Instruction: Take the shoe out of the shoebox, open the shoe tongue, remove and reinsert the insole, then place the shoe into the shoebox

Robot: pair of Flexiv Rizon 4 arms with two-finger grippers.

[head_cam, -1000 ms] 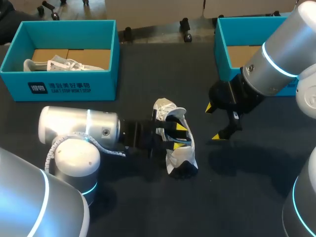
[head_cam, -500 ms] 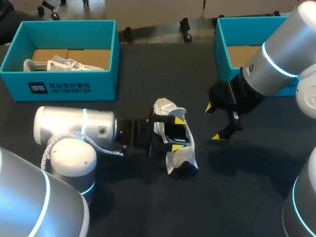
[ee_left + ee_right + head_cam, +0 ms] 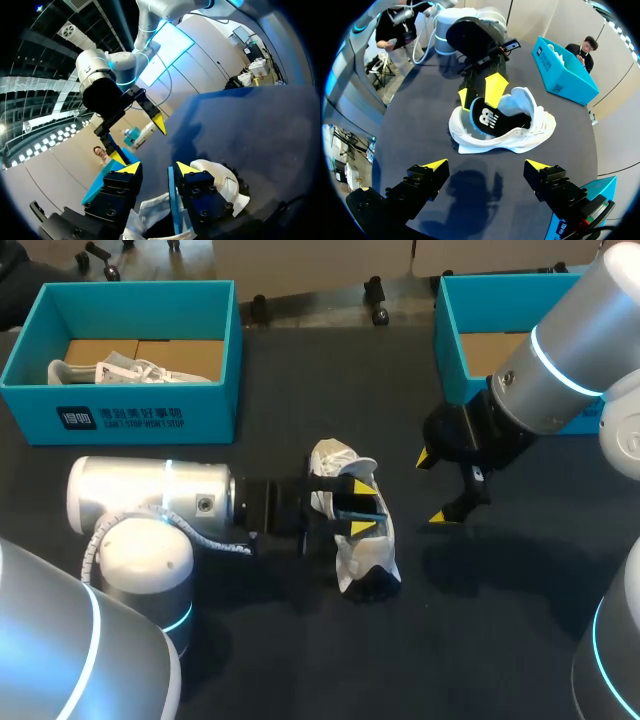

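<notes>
A white shoe (image 3: 365, 560) lies mid-table with its opening spread wide, also seen in the right wrist view (image 3: 530, 127). Its black insole (image 3: 490, 119), with a blue edge, tilts up out of the opening. My left gripper (image 3: 360, 507) comes in from the left and is closing on the insole's raised end. In the left wrist view the insole's blue edge (image 3: 171, 200) runs along one finger. My right gripper (image 3: 433, 488) hangs open a short way right of the shoe, holding nothing, and shows ahead in the left wrist view (image 3: 139, 140).
A teal shoebox (image 3: 120, 415) at the back left holds a second white shoe (image 3: 130, 370). Another teal shoebox (image 3: 455, 350) stands at the back right, behind my right arm. Dark bare tabletop (image 3: 300, 660) spreads in front of the shoe.
My left gripper spread wider inside the shoe, then closed back to its former width, and the left arm drew back slightly to the left. The right arm has not moved.
</notes>
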